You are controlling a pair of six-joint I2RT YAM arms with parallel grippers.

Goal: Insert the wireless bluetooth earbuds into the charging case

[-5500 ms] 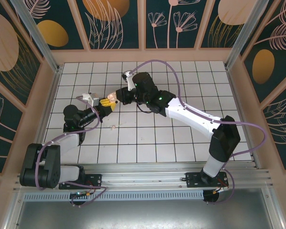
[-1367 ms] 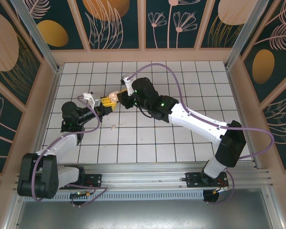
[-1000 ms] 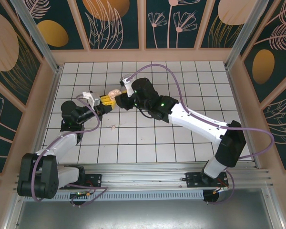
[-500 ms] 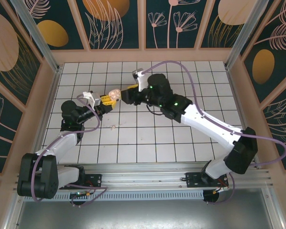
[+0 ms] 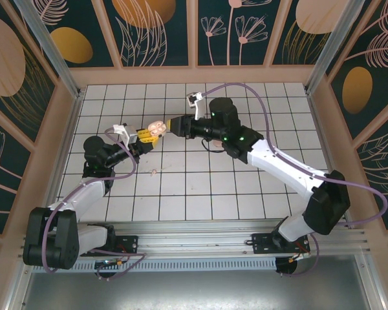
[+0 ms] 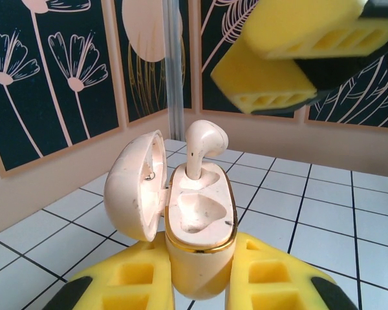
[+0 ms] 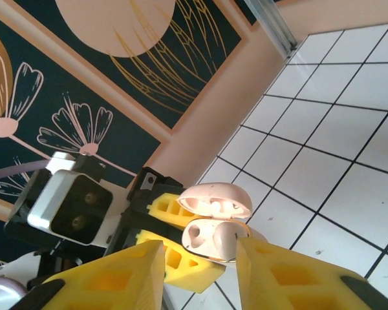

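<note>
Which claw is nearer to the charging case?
Left. The left claw grips the charging case; the right claw hovers just beside it, open, not touching.

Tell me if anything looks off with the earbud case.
Yes: in the open charging case held by the left gripper, one earbud sticks up from its slot, unseated; the other slot is empty.

- Charging case (image 6: 198, 226): base hidden at 6 o'clock inside the left gripper (image 6: 197, 294).
- Earbud (image 6: 204, 139): stem in plain sight above its socket.
- Pale speck (image 5: 155, 172), 6 o'clock of the case: too small to tell.
</note>
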